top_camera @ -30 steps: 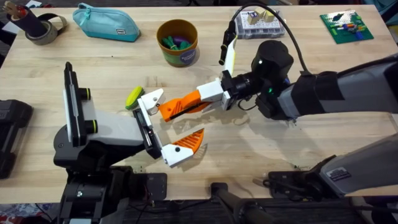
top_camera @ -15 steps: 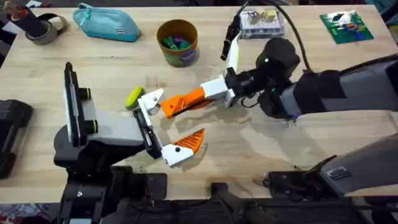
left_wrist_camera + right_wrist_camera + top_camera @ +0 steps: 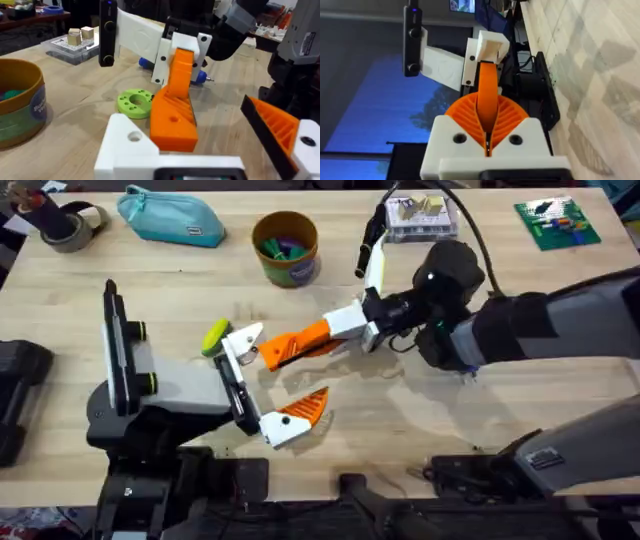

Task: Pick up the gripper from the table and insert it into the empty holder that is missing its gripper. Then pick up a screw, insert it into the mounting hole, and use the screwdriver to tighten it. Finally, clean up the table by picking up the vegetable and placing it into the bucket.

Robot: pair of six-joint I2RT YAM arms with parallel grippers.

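Orange gripper (image 3: 282, 350) sits clenched in your right gripper (image 3: 318, 336); from the right wrist, the ribbed pads (image 3: 507, 117) press against both of its flat sides, with the mounting end sticking out ahead. That grip leaves its mounting end free, which is what has to go into the holder (image 3: 243, 338). From overhead, the free end is just beside the white bracket, close to touching it. In the left wrist view the orange block (image 3: 175, 112) stands tilted above the bare holder (image 3: 127, 145) and is not seated.

Your left gripper (image 3: 285, 370) has its jaws spread wide and grasping nothing. One fork already carries its orange finger (image 3: 305, 405), and the other is the empty holder. Holding them apart gives your right arm room to come in from the side, so I judge you are partway through the insertion.

Line the part up with the bracket's socket before pushing, or it may jam at an angle.

The vegetable (image 3: 215, 337) lies on the table (image 3: 450, 410) just beside the holder, so mind it as you press. The bucket (image 3: 290, 272) waits at the far side, well apart. What looks like the screwdriver (image 3: 145, 62) lies behind the right arm.
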